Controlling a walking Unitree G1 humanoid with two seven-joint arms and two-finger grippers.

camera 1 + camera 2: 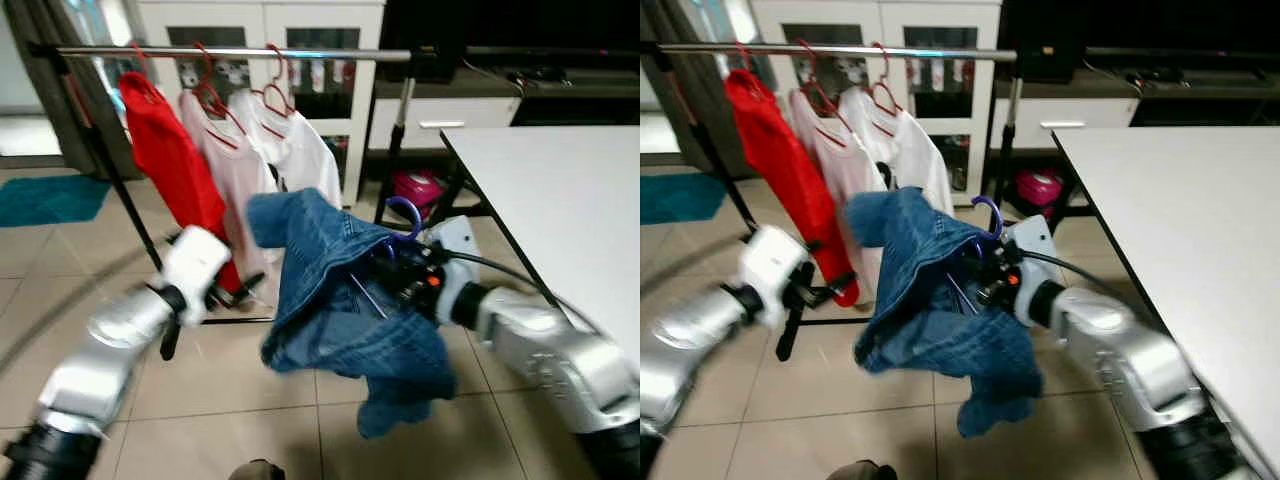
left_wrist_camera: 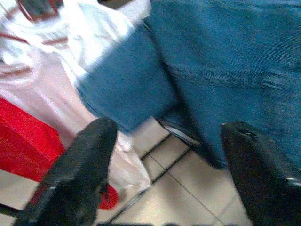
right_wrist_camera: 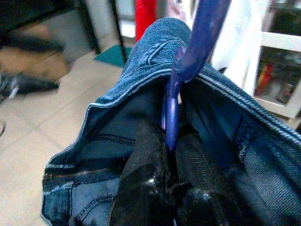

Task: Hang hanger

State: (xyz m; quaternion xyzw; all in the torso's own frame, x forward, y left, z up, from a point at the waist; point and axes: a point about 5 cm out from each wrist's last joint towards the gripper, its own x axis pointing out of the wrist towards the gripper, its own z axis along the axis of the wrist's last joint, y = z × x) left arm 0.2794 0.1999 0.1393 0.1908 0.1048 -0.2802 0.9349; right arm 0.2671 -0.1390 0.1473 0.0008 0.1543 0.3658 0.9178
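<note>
Three garments hang on red hangers from the clothes rail [image 1: 300, 53]: one red shirt [image 1: 172, 160], one pale pink shirt [image 1: 232, 170], one white shirt [image 1: 305, 155]. The right end effector [image 3: 170, 155] has its fingers pinched together on the purple hanger [image 3: 181, 80], which carries a blue denim jacket below and in front of the rail, apparently not touching it. The left end effector [image 2: 164, 165] has its fingers spread wide beside the jacket, holding nothing.

Blue hanger [image 3: 175, 108] mostly under jacket [image 1: 340, 300]
</note>
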